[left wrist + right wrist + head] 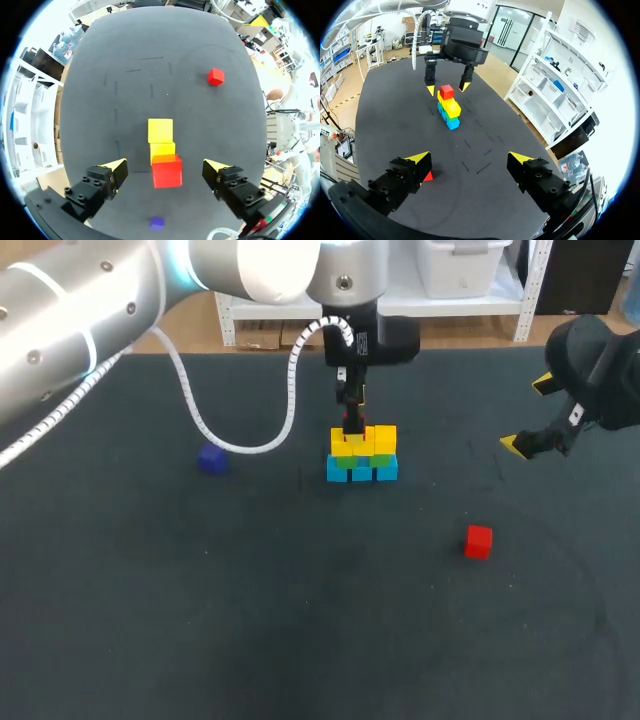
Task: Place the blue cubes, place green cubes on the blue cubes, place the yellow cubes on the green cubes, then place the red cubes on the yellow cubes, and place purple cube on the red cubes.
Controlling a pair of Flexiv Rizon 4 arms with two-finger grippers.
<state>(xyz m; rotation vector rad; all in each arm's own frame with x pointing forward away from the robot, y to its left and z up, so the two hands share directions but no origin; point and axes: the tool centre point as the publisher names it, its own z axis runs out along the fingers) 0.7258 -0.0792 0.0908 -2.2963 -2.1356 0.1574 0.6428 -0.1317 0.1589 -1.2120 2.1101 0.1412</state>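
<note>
1. Left gripper [166, 168]: over the stack, pointing down, fingers spread wide. One yellow tip stands on each side of the stacked red cube and neither touches it, so it grips nothing
2. Stacked red cube [167, 175]: between the open fingers of the left gripper, resting on top of the yellow layer at one end of the stack
3. Yellow cubes [160, 130]: layer directly under the stacked red cube, running in a line ahead of the left gripper
4. Green cubes [381, 459]: layer beneath the yellow cubes, only partly seen
5. Blue cubes [362, 473]: bottom row, sitting on the table [300, 620]
6. Purple cube [212, 459]: alone on the table, well apart from the stack on the left arm's side
7. Right gripper [470, 160]: raised above the table on the right side, well apart from the stack, fingers wide open and holding nothing
8. Loose red cube [478, 541]: on the table between the stack and the right side, partly hidden behind one right finger in the right wrist view
</note>
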